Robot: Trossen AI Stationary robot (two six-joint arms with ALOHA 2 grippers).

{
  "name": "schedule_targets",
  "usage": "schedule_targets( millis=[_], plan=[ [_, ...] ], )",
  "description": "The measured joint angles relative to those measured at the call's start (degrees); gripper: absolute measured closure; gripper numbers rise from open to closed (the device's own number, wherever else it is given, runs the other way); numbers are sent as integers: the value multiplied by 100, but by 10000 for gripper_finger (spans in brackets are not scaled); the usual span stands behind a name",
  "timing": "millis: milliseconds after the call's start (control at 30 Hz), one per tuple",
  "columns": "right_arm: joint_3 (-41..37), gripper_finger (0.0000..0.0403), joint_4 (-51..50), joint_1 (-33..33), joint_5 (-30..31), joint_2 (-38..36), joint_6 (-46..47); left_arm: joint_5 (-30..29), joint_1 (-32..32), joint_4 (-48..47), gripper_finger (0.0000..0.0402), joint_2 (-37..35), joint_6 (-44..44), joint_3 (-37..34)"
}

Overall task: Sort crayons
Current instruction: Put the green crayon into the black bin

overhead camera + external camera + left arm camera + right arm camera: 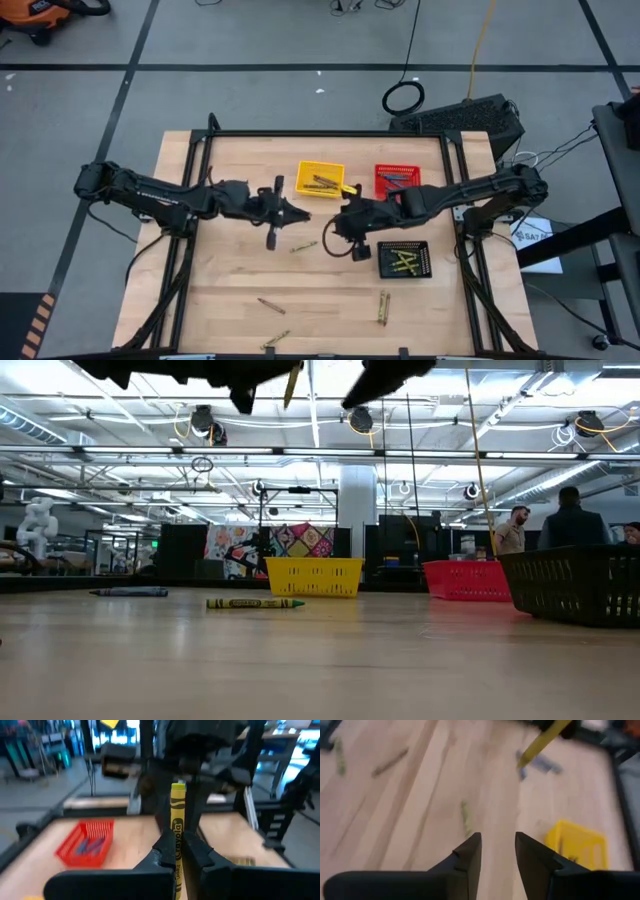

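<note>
On the near part of the pale wooden table (230,290), thin loose crayons lie scattered: a brownish one (270,305), another at the front edge (275,340), and an olive pair (383,307) further right. Nearer the middle lies a single olive-green crayon (304,246), seen side-on in the low view (254,603) ahead of a darker blue-grey crayon (130,592).

To the right sits the black square mesh basket (424,262) with yellow-olive crayons (403,262) inside. Above mid-table, the left gripper (297,214) is clamped on a yellow paper-wrapped crayon (177,827) that stands up between its fingers (159,857). Just beside it, the right gripper (335,229) hangs above the boards, its fingers (470,855) parted with nothing between them.

At the far side stand the yellow square mesh basket (303,170), holding brownish crayons (323,182), and the red square mesh basket (381,170), with dark crayons (394,182) in it. In the room behind, people (560,520) stand.
</note>
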Motion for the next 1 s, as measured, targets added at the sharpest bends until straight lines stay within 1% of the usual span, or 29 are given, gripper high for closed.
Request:
schedule_targets(
  millis=[167, 500, 1000],
  plan=[
    [2, 291, 673, 23, 45, 0, -150, 9, -101, 465, 398, -2, 97, 0],
    [2, 291, 1444, 23, 43, 97, -543, 11, -113, 608, 398, -2, 111, 2],
    [11, 291, 2286, -137, 34, 409, -669, 27, -113, 627, 398, -2, 260, 4]
  ],
)
